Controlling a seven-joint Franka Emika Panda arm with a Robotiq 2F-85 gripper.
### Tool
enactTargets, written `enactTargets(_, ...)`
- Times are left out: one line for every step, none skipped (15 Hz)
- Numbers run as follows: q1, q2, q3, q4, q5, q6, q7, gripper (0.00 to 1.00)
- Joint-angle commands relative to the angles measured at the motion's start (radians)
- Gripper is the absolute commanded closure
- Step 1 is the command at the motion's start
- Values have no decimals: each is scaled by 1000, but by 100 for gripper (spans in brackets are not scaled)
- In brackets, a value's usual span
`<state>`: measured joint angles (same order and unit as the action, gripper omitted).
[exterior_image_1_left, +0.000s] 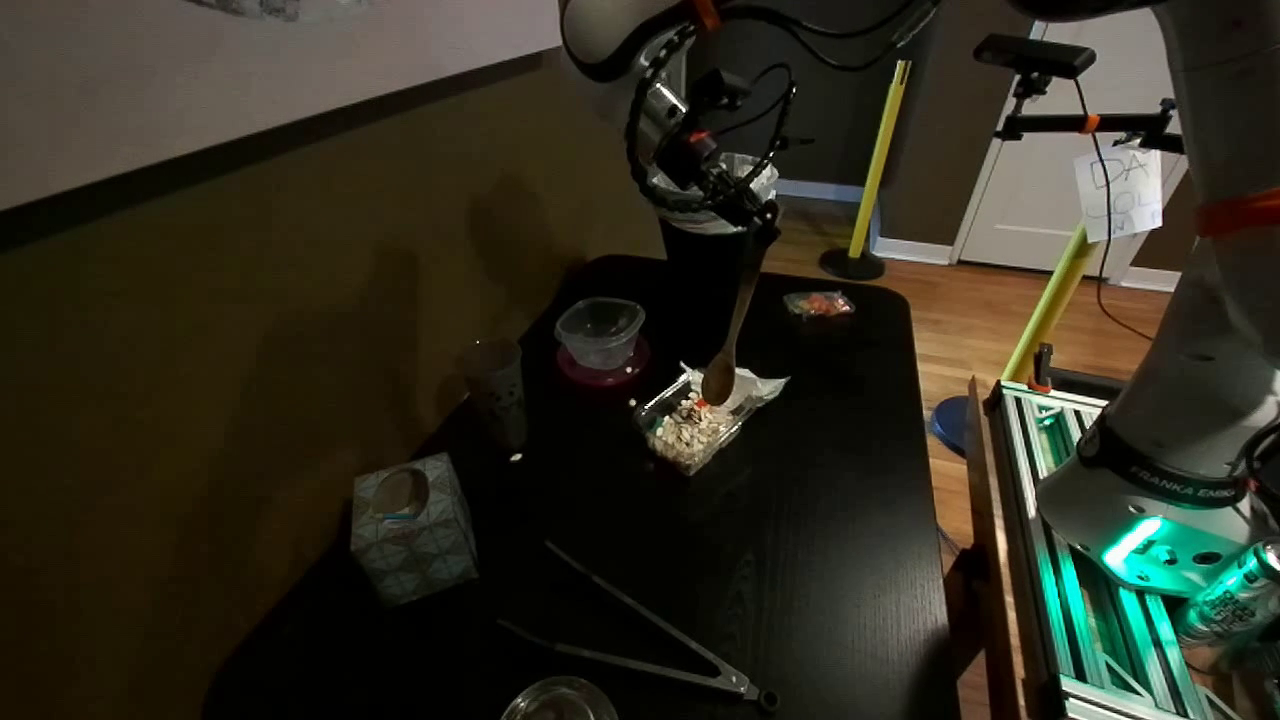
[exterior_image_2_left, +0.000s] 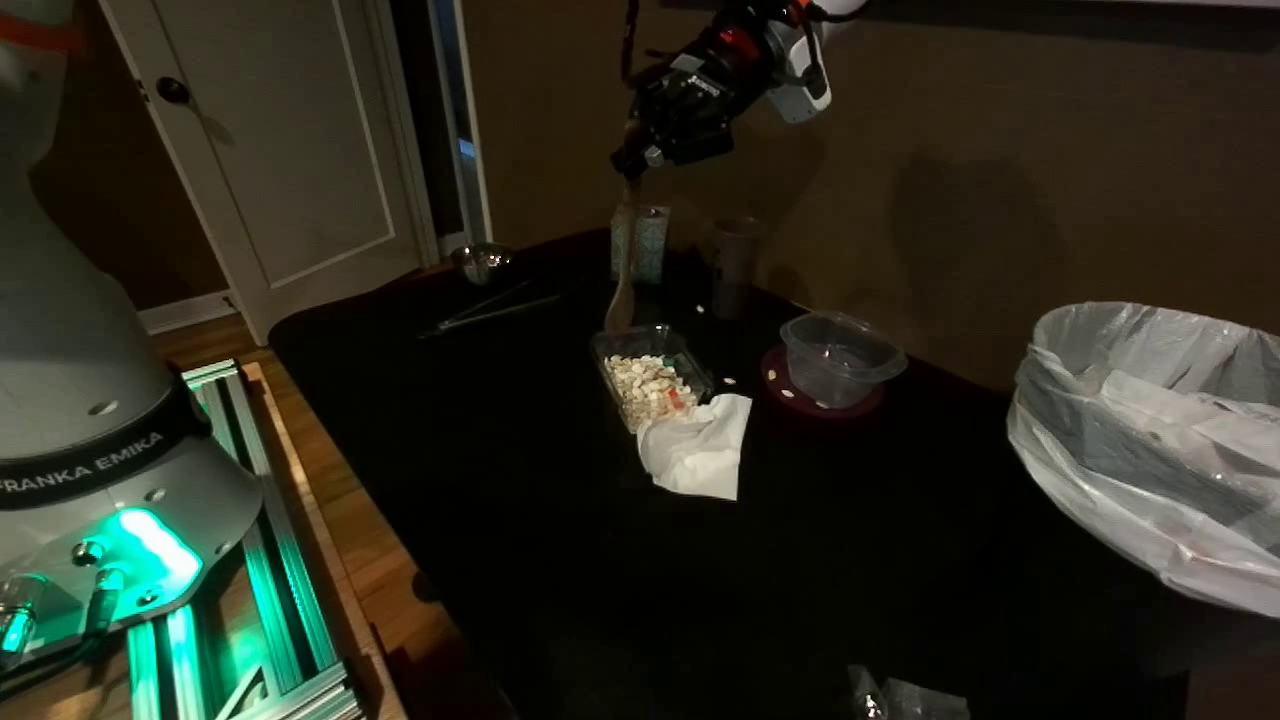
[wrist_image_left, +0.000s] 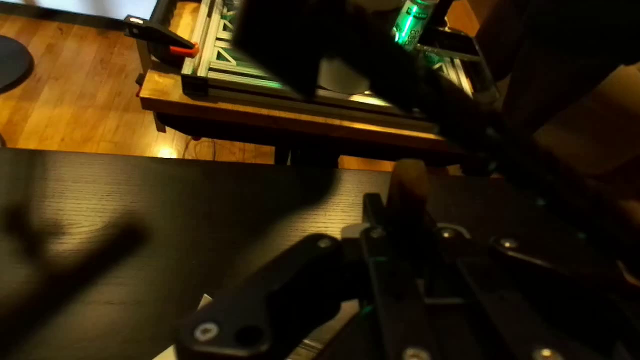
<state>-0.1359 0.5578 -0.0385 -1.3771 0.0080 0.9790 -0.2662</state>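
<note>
My gripper (exterior_image_1_left: 765, 222) is shut on the handle of a wooden spoon (exterior_image_1_left: 742, 310), which hangs bowl-down. In the wrist view, a blurred spoon end (wrist_image_left: 409, 181) shows between the dark fingers (wrist_image_left: 374, 207). Below the spoon sits a clear plastic tray (exterior_image_2_left: 612, 372) of pale flakes or seeds (exterior_image_1_left: 690, 432), with a red bit among them. White paper (exterior_image_2_left: 700, 448) lies at one end of the tray. The spoon's bowl overlaps the tray's area in an exterior view but appears at its far edge in an exterior view (exterior_image_2_left: 620, 312); it seems raised, and contact cannot be told.
A clear bowl (exterior_image_2_left: 842, 362) stands on a dark red lid (exterior_image_1_left: 585, 375), with stray flakes around. Along the wall are a tall cup (exterior_image_1_left: 505, 395) and tissue box (exterior_image_1_left: 415, 535). Tongs (exterior_image_1_left: 738, 682), a metal bowl (exterior_image_2_left: 482, 262), a small packet (exterior_image_1_left: 820, 304) and a lined bin (exterior_image_2_left: 1120, 470) surround the area.
</note>
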Motion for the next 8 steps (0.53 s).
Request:
enactTargets(-11, 103, -19, 98, 44, -7, 126, 97)
enactTargets(-14, 120, -22, 111, 47, -9, 145, 97)
enactTargets(-16, 136, -24, 124, 52, -13, 164, 97)
enactTargets(-18, 150, -25, 135, 56, -15, 180, 97)
enactTargets(-20, 161, -28, 143, 62, -11, 201, 97)
enactTargets(-21, 173, -30, 154, 67, -15, 216, 97)
enactTargets(-22, 185, -32, 164, 71, -19, 233, 97)
enactTargets(-24, 195, -32, 174, 77, -22, 245, 97)
